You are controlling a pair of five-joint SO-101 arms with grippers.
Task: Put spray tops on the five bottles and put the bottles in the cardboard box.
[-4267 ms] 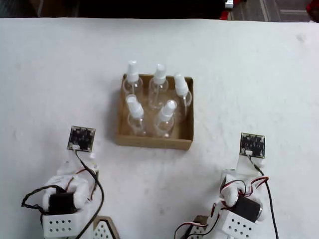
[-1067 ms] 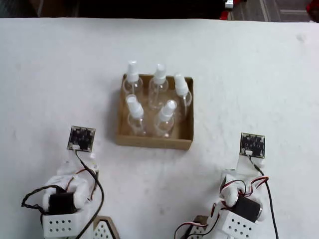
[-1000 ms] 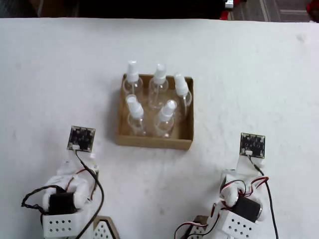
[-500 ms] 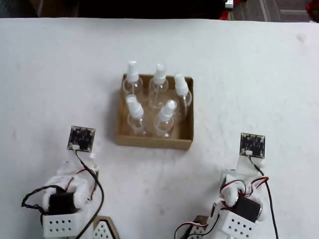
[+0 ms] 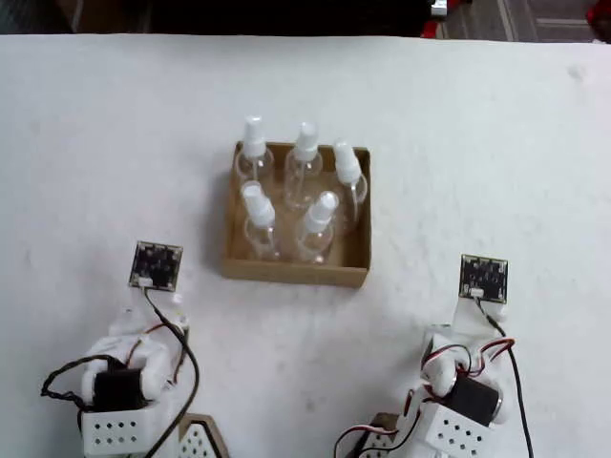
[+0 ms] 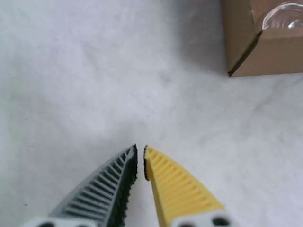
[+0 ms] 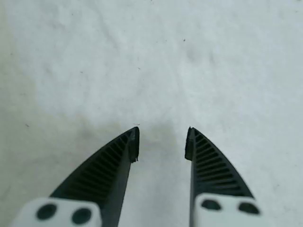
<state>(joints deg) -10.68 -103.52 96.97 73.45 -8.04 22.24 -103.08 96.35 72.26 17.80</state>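
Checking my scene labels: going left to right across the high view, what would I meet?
In order: left arm → cardboard box, holding five bottles with spray tops on → right arm, all on the white table.

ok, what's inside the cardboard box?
Five clear bottles stand in the cardboard box, each wearing a white spray top: three far, two near. Its floor under them is hidden.

White table (image 5: 496,124), dark strip (image 5: 286,14) along far edge

Five spray-topped bottles (image 5: 304,176), one cardboard box (image 5: 291,272), two arms (image 5: 129,377).
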